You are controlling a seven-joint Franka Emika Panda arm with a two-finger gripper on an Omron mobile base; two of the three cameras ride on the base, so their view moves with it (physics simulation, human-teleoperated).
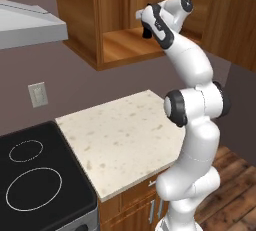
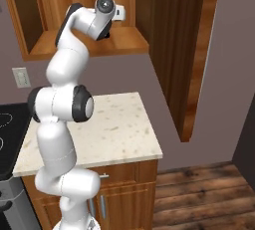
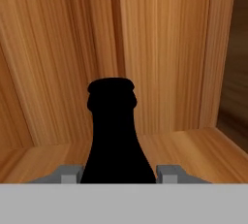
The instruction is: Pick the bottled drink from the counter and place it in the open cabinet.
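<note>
One bottle [image 3: 113, 136] is in play, and it sits between the two finger tips of the tool [image 3: 119, 173], neck up, black against the wood. The tool is closed on its body; the grip is as tight as the bottle allows.

The step in hand, as I judge it, is the placing: the pick is done and the arm is raised to the cabinet [image 1: 122, 45], with the hand at the cabinet's mouth, at about 1 o'clock in the left base view and 12 o'clock in the right base view. In the hand view the cabinet's back wall stands behind the bottle, its floor runs across at 6 o'clock, and a side wall rises at 3 o'clock. Whether the bottle's base touches that floor I cannot tell, since the base is hidden.

The next move calls for carrying the bottle a little further in over the cabinet floor, lowering it until it stands, then opening the fingers and drawing the hand straight back so the neck is not knocked. A tall narrow bottle may tip if let go while tilted.

The cabinet's lower bay looks bare of other goods; its upper shelf is cut off at the top of both base views. The worktop [image 1: 125, 135] below holds nothing, and the stove [image 1: 35, 175] lies at 8 o'clock.
</note>
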